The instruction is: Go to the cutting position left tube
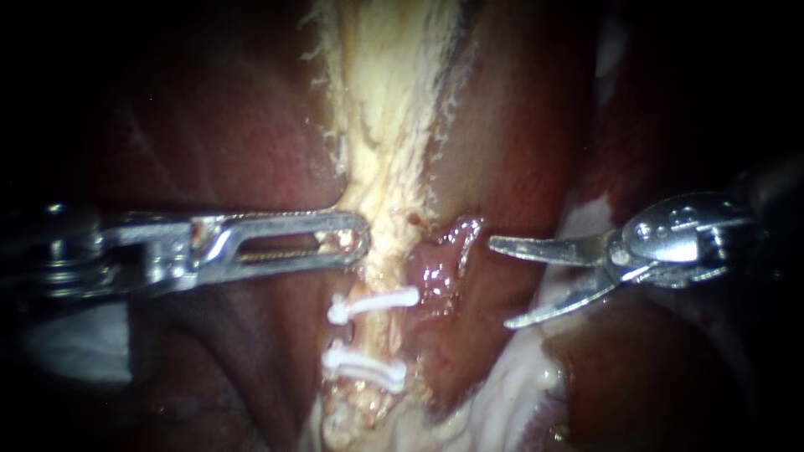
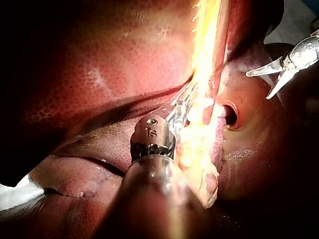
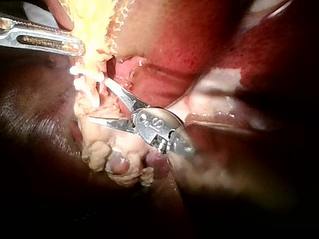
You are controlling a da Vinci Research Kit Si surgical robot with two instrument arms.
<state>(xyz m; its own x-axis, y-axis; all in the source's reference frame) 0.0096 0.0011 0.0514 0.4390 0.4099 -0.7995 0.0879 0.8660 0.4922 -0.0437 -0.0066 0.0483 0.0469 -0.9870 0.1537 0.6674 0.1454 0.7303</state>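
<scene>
Right instrument (image 1: pixel 500 285) sits nearest the lens, blades spread wide with nothing between them. Left tube (image 1: pixel 374 336), as I read it, is the pale stretch at centre crossed by two white clips, upper clip (image 1: pixel 373 305) and lower clip (image 1: pixel 364 368), with a short bare gap between them. A pink, wet stub of tissue (image 1: pixel 444 268) lies between the tube and the blade tips. In the endoscope view the tips stand apart from the tube; the right wrist view puts them just beside its edge. Left instrument (image 1: pixel 356 241) has its jaws pressed together on the pale strand (image 1: pixel 394 125) just above the upper clip. Dark liver (image 1: pixel 209 142) lies on both sides.

Judgement: approach partly made. The blades are not yet astride the tube between the clips.
</scene>
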